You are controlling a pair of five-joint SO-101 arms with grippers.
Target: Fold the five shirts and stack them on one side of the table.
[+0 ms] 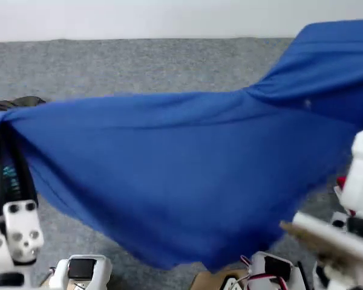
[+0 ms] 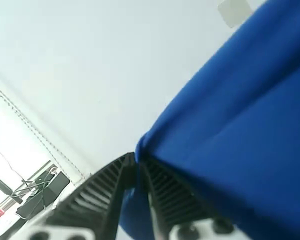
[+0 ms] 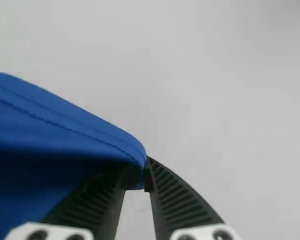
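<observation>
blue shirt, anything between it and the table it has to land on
Nothing visible. Left gripper and right gripper, jaws shut on the blue shirt, hold it spread above the grey table, hiding what's beneath. A dark object lies at one edge.

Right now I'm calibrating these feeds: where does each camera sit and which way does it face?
High view: fixed above, looking down on the grey table; blue shirt stretched aloft, arm segments at both lower corners.
Left wrist view: on the left arm, looking along the left tool, shut on the shirt, toward a pale wall.
Right wrist view: on the right arm, looking along the right tool, shut on the shirt's hem, toward a plain surface.
Shared: all three show the blue shirt.
</observation>
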